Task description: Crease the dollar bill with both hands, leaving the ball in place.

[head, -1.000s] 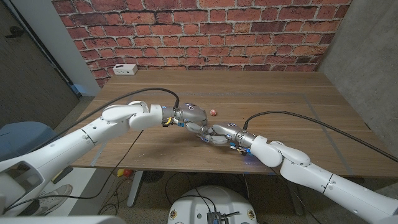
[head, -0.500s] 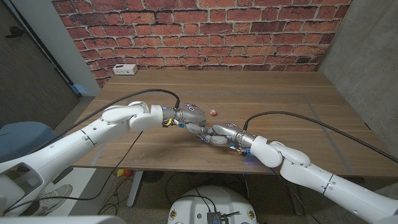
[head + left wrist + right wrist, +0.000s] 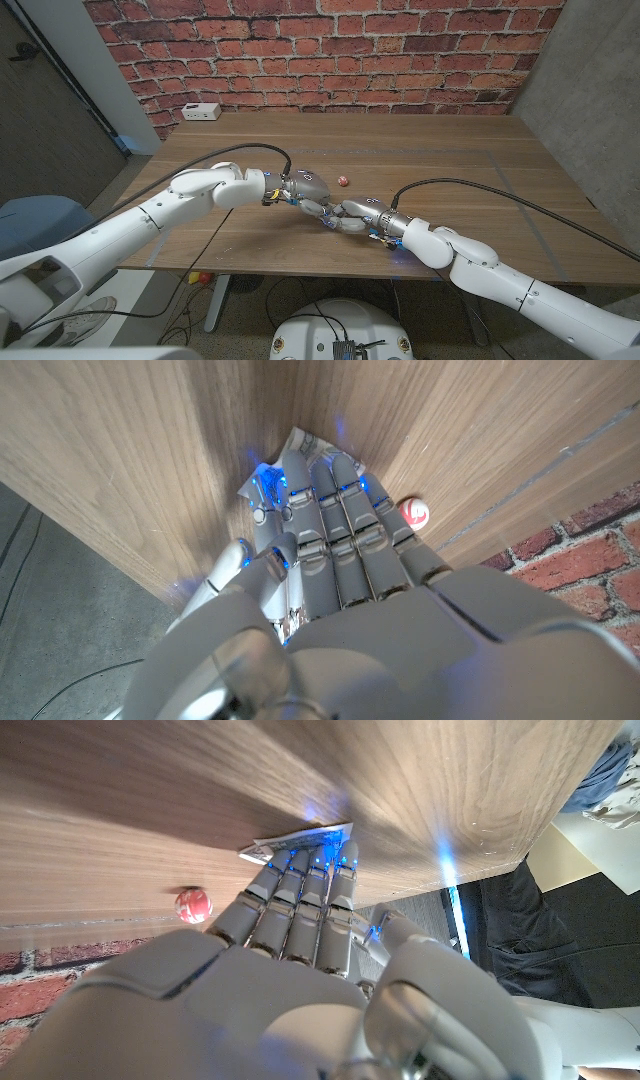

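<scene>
Just in front of the ball (image 3: 343, 181), the left hand (image 3: 305, 189) and right hand (image 3: 352, 216) both pressed the dollar bill (image 3: 300, 446), fingers straight and close together, the fold looking only half done.

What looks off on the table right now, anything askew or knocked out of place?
Nothing stands out. The ball sits apart from both hands, and the bill lies under the fingertips of the left hand and right hand.

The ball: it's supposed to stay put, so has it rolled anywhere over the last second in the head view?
No. The small red ball sits at the same spot on the wooden table, just beyond the left hand.
</scene>
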You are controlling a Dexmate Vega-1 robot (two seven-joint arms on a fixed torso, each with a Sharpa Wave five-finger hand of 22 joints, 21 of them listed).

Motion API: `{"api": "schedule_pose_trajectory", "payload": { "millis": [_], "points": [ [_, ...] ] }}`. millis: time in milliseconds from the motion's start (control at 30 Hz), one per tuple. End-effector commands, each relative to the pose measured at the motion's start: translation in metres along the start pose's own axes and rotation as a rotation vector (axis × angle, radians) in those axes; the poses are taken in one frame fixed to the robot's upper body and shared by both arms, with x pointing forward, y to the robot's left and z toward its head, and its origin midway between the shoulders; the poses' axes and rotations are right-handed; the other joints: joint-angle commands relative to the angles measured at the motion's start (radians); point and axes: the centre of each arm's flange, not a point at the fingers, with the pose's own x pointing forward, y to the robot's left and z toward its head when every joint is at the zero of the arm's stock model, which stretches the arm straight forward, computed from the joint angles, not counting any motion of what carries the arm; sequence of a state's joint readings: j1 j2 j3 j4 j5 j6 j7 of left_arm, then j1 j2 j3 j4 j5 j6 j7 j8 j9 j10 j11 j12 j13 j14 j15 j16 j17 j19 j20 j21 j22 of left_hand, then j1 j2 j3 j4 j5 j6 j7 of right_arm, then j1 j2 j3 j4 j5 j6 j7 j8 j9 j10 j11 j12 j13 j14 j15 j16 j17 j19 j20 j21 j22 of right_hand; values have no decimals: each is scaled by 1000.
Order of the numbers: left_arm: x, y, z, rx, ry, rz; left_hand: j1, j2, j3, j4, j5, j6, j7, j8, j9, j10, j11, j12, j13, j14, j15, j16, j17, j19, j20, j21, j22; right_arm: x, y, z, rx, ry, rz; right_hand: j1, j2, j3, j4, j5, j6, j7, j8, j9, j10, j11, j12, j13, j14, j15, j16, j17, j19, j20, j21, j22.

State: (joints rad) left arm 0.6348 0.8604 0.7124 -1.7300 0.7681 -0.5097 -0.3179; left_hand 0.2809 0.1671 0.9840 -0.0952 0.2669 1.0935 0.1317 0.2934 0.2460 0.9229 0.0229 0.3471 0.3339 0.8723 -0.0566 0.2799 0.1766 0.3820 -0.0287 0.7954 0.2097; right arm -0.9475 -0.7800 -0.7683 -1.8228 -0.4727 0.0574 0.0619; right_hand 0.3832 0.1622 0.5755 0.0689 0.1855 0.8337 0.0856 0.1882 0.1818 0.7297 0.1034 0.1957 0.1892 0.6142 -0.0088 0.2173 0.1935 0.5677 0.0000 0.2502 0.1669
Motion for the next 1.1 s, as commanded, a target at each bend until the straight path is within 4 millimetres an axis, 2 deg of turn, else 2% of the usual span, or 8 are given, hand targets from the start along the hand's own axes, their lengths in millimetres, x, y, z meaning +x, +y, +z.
{"api": "schedule_pose_trajectory", "payload": {
  "millis": [33,467,700,800,867,900,967,1100],
  "points": [
    [9,-10,-4,-29,-1,-64,7,-4,10,-3,7,-1,-4,-4,-1,-3,-1,-5,-1,-2,-3,-5,0,-2,-7,7,2,0,0,-3,8,3,0,-8,-1,4,-6,7,-4,-2,-2,1,-5,3,0,4,3,1,0,2,10,2,6,20],
    [15,-16,1,-20,20,-120,-4,-9,6,5,7,5,-5,-11,-8,6,0,-11,-6,15,5,-7,2,14,-8,19,-1,-4,0,-5,10,3,-3,-9,-2,5,-11,7,-5,-3,-2,1,-7,2,0,4,2,2,-2,2,10,2,5,20],
    [5,-3,5,-28,14,-33,-10,-11,10,6,8,-15,-7,-26,-13,-14,0,-23,-6,0,3,-23,-1,15,-6,23,-4,-6,-1,-3,4,-2,-11,-10,-1,5,-13,7,-4,-1,0,1,-7,2,0,4,1,3,-3,3,10,2,5,20],
    [-5,7,4,-56,15,69,-12,-9,12,3,9,-42,-14,-46,-19,-46,3,-40,-3,-42,-1,-46,1,-28,14,12,-8,-7,-2,-1,-2,-6,-16,-11,0,4,-13,7,-3,-2,0,1,-6,5,0,4,0,3,-3,4,10,3,5,20],
    [-13,13,1,-80,18,144,-11,-1,-2,2,3,-63,-15,-59,-21,-72,0,-53,1,-71,2,-52,13,-88,48,-8,-12,-7,-3,0,-5,-8,-18,-11,1,4,-14,7,-1,-4,1,1,-5,7,1,4,0,2,-3,5,11,6,5,20],
    [-17,16,0,-91,19,181,-10,0,-9,0,0,-75,-16,-65,-22,-77,-1,-55,3,-81,8,-52,17,-94,53,-9,-13,-7,-3,1,-7,-9,-18,-10,1,4,-15,7,-1,-4,1,1,-5,7,1,4,0,2,-2,5,11,7,5,20],
    [-24,20,-3,-116,23,253,-2,6,-22,-6,-5,-121,-31,-85,-23,-118,-11,-74,6,-124,8,-61,23,-127,79,-20,-16,-7,-3,3,-7,-13,-16,-9,2,4,-17,7,-1,-5,1,1,-4,5,1,4,0,2,-2,5,12,8,5,20],
    [-39,25,-8,-196,28,418,10,7,-54,-15,-20,-221,-65,-113,-26,-193,-17,-110,7,-210,18,-72,34,-174,107,-34,-18,-7,-4,6,-4,-20,-17,-8,6,5,-19,7,0,-13,1,1,-4,7,1,4,-1,1,-1,8,12,10,4,20]
  ]
}}
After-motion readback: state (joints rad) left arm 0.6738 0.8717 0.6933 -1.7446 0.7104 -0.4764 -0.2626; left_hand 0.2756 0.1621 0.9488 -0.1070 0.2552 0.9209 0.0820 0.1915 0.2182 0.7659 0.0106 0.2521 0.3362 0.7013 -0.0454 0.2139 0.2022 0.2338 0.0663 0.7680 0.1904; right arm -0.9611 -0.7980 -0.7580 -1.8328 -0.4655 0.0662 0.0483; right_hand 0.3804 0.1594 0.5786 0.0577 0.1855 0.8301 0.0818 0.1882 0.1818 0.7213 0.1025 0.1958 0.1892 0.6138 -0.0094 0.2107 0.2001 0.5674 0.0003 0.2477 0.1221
